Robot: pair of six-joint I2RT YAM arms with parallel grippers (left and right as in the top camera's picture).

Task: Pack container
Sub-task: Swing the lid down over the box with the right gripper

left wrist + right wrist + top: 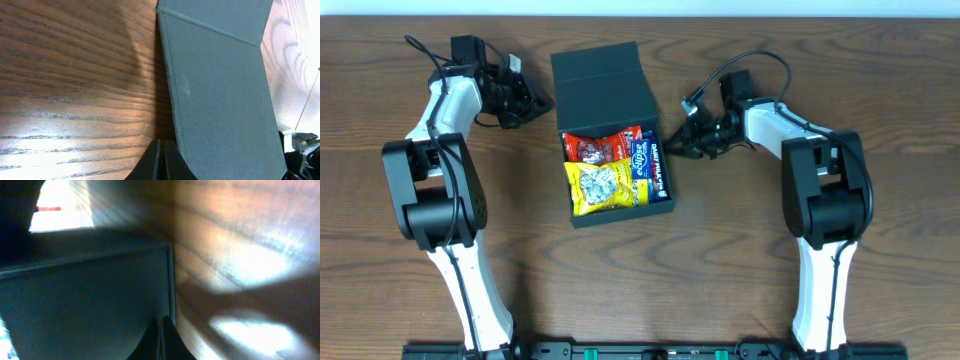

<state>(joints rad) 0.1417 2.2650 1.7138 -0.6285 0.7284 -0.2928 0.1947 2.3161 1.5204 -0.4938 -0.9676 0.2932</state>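
Brown wooden table point(720, 250) holds the open container point(598, 80) of snack packets point(610, 170). Left gripper point(542, 101) at ten o'clock, right gripper point(668, 143) at three, both pinched closed.

Legible text: "eclipse" on blue snack pkt point(603, 186) in container point(596, 80)

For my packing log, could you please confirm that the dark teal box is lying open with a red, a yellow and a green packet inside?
Not quite: the third packet is blue, not green. The overhead view shows the container lying open with a red packet, a yellow packet and a blue packet inside.
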